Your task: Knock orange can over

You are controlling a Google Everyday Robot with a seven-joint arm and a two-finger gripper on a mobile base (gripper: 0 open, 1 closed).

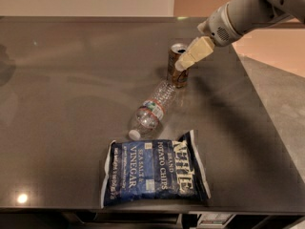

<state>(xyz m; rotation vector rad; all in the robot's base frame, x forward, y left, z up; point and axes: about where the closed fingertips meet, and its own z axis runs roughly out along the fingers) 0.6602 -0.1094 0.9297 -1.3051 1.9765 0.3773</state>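
The orange can (pixel 174 70) stands upright on the dark table (pixel 71 80), right of centre toward the back, silver rim up. My gripper (pixel 183 63) reaches in from the upper right on a grey arm. Its cream-coloured tip sits at the can's upper right side, overlapping its rim in this view; I cannot tell whether it touches. A clear plastic water bottle (pixel 151 109) with a red-and-white label lies on its side just in front-left of the can, its base close to the can.
A blue bag of sea salt and vinegar potato chips (pixel 155 174) lies flat near the table's front edge. The table's right edge (pixel 267 118) runs diagonally just right of the can, with floor beyond.
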